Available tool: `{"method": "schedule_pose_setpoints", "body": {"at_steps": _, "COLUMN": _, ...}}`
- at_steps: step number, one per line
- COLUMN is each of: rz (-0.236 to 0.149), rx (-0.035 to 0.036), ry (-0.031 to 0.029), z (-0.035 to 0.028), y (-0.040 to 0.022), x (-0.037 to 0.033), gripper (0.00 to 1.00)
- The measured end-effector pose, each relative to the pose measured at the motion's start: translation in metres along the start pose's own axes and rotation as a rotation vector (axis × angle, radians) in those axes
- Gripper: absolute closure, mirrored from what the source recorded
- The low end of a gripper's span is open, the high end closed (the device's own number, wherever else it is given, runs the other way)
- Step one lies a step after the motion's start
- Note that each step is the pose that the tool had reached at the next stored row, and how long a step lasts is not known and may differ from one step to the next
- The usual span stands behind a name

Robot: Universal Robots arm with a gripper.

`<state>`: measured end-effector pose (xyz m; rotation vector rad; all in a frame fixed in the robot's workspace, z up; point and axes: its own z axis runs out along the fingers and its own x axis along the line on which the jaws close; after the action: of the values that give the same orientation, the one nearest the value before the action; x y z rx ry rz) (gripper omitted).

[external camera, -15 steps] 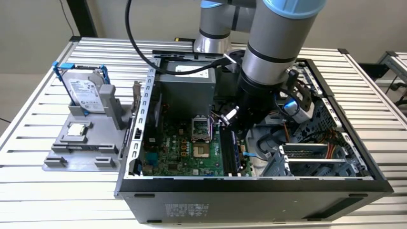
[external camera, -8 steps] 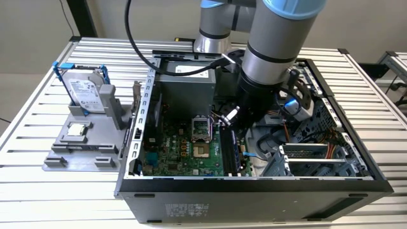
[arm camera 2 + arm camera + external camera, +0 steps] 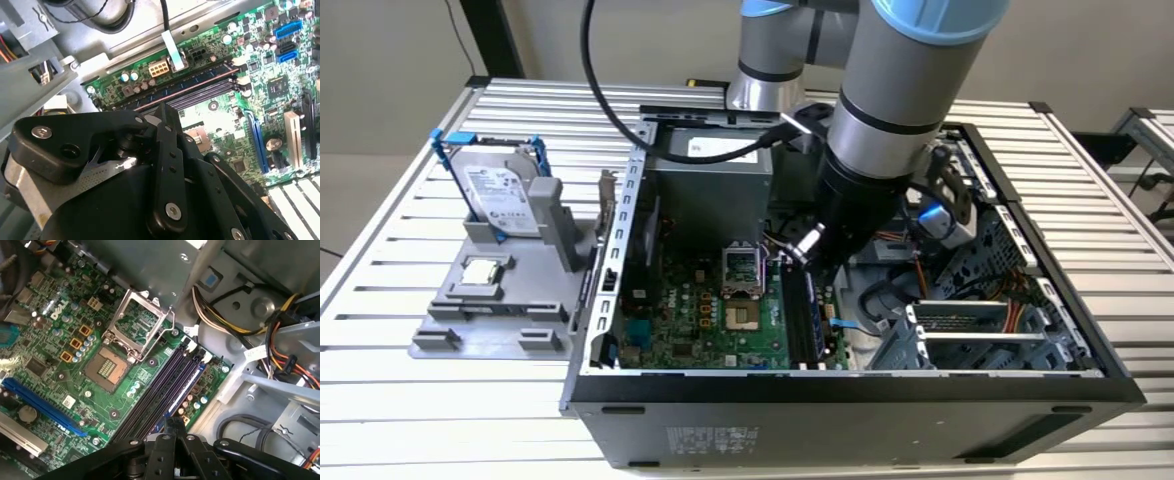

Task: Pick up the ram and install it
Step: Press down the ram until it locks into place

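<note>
Ram (image 3: pixel 186 382), dark bluish stick, is sitting in the outermost memory slot of the motherboard (image 3: pixel 60 325) inside the open computer case (image 3: pixel 854 385), apparently installed or nearly so, while the claw (image 3: pixel 175 426) is hovering clenched just above it, grasping nothing discernible.

A silver hard drive (image 3: pixel 496 188) stood upright in a grey holder (image 3: pixel 491 300) at the exterior view's left, beside the open computer case (image 3: pixel 854 395).

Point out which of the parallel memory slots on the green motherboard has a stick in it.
The outermost slot, farthest from the square CPU socket: a dark bluish ram stick fills it, while the other slots are empty dark channels.
</note>
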<state>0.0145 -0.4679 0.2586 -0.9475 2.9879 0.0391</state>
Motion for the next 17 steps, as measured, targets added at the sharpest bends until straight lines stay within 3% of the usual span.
{"method": "schedule_pose_setpoints", "body": {"at_steps": 17, "rz": -0.197, "rx": -0.0028, "ry": 0.0043, "z": 0.0, "y": 0.0, "x": 0.0, "gripper": 1.0}}
